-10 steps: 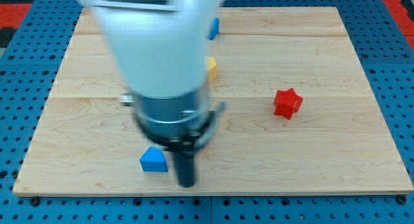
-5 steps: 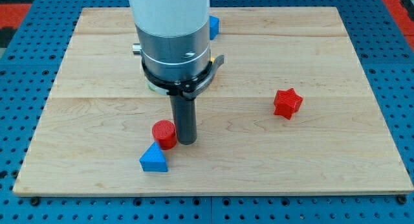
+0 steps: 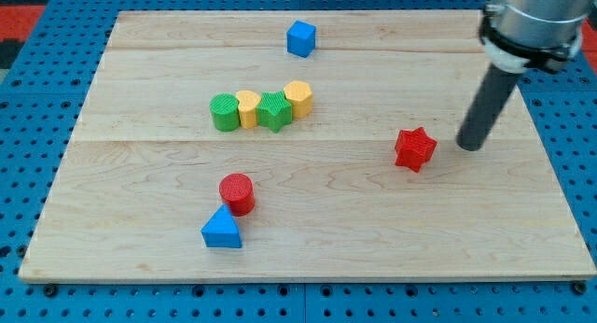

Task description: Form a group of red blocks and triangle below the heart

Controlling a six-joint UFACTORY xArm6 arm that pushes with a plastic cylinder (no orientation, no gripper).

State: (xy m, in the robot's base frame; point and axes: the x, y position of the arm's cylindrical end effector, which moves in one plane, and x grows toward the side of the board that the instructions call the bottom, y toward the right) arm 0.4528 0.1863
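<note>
A red cylinder (image 3: 237, 192) sits at the lower left of the wooden board (image 3: 140, 155), touching a blue triangle (image 3: 221, 230) just below it. A red star (image 3: 414, 148) lies at the right of the middle. A row of blocks stands above the cylinder: green cylinder (image 3: 224, 112), yellow block (image 3: 248, 108), green block (image 3: 273, 110), yellow hexagon (image 3: 298, 97); I cannot tell which one is the heart. My tip (image 3: 470, 144) is just right of the red star, apart from it.
A blue cube (image 3: 300, 38) lies near the board's top edge, at the middle. Blue pegboard surrounds the board on all sides.
My arm has swung from beside the red cylinder and blue triangle across to the right, next to the red star. The row of green and yellow blocks is now uncovered.
</note>
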